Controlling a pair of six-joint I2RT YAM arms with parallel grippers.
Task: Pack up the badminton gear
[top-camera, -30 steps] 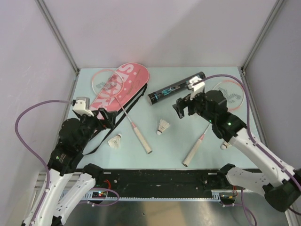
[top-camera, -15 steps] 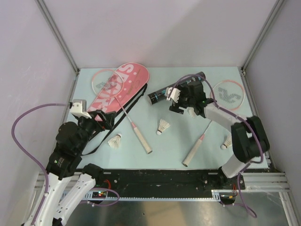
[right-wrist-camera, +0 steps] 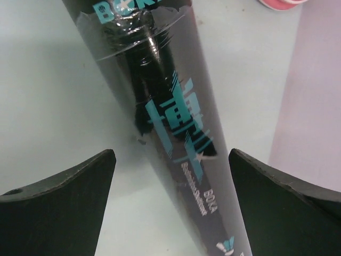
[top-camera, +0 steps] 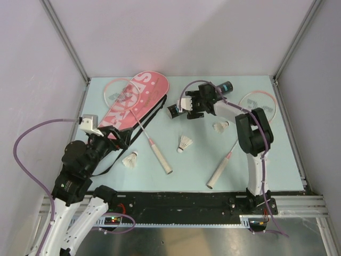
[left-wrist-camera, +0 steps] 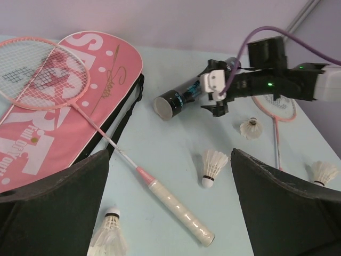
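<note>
Right arm at tube, left arm over case

Right gripper (top-camera: 196, 109) stretched forward and across, jaws wide, straddling the black tube (right-wrist-camera: 170, 106) that lies on the pale blue table (top-camera: 197, 165); contact unclear. Left gripper (top-camera: 116, 140) wide, hovering over the near end of the pink case (top-camera: 144, 90). Tube's middle hidden from above. Lilac-grey walls (top-camera: 186, 37).

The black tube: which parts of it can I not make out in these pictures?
Top view: the tube middle is hidden under the right end effector.
Right wrist view: both tube ends are cut off by the picture edges.
Left wrist view: far end behind the end effector; near end in plain sight, looks capped.
</note>
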